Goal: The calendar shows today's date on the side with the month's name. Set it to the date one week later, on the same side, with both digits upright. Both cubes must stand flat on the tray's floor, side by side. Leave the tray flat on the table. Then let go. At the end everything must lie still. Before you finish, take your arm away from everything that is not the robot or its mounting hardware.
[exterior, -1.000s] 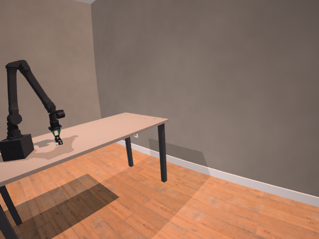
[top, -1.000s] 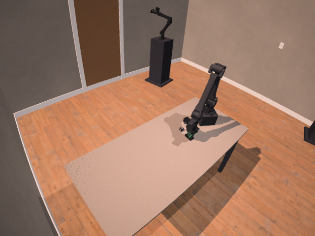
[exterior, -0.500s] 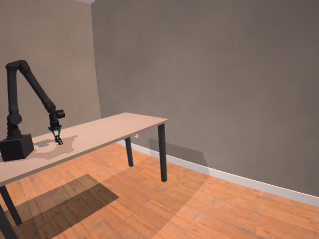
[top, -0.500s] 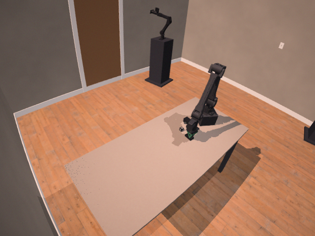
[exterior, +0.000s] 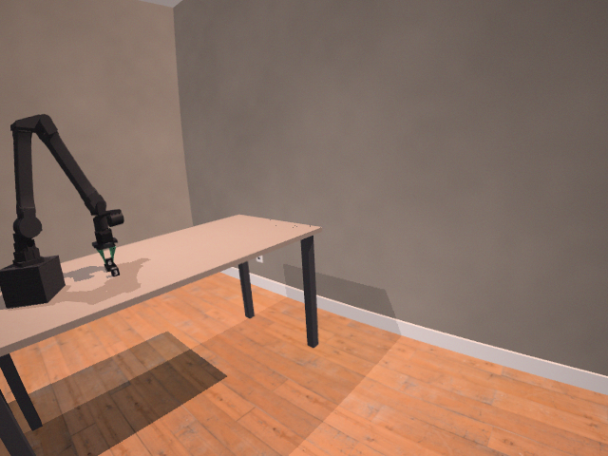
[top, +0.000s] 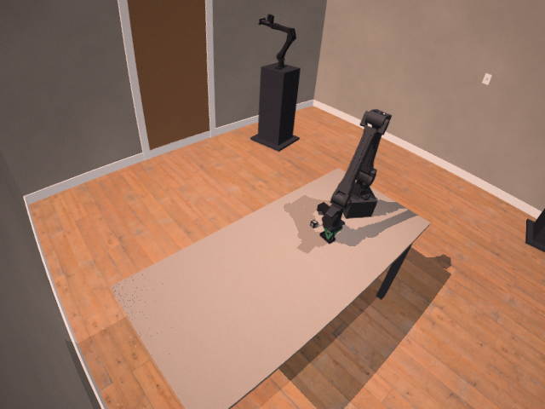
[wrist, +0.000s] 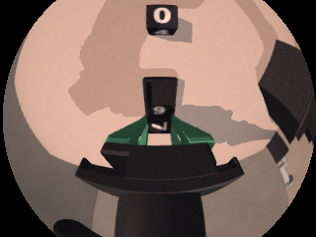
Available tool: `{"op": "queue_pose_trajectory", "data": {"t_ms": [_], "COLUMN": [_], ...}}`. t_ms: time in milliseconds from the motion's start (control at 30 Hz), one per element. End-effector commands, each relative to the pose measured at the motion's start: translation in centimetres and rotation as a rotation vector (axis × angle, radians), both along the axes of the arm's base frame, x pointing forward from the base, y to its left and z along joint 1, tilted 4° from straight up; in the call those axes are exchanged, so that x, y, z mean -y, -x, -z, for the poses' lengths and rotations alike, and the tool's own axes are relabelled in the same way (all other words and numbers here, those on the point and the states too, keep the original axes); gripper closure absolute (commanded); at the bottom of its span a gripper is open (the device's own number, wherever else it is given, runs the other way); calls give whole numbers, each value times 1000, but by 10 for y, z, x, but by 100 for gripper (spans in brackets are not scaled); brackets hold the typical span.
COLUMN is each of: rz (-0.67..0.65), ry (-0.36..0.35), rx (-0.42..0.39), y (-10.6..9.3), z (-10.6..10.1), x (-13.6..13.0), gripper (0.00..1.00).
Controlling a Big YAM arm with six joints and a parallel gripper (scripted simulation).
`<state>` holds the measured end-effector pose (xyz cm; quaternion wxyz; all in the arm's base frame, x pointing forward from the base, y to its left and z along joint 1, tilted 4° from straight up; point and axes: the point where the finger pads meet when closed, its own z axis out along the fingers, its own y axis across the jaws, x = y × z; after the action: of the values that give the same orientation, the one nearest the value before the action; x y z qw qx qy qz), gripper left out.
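the pincer [top: 329, 234] [exterior: 106, 259] [wrist: 159, 118] grips the 9-marked cube [exterior: 109, 262] [wrist: 159, 113] at the black tray [top: 326, 238] [wrist: 160, 90], the 0 cube [top: 313, 223] [exterior: 114, 271] [wrist: 162, 18] lying apart.

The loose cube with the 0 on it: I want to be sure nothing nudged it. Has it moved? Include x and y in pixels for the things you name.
No; the cube [top: 313, 223] [exterior: 115, 271] [wrist: 162, 19] sits at the same spot clear of the arm's base [top: 360, 207] [exterior: 31, 283].
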<state>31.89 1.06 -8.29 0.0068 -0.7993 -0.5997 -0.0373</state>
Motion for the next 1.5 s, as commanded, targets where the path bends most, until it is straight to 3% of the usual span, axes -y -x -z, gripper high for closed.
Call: {"op": "queue_pose_trajectory", "data": {"t_ms": [0, 1467], "rz": [2, 2], "ry": [4, 5], "rx": [20, 36], "y": [-7, -14], "z": [-5, -23], "x": [-1, 1], "gripper": [75, 75]}}
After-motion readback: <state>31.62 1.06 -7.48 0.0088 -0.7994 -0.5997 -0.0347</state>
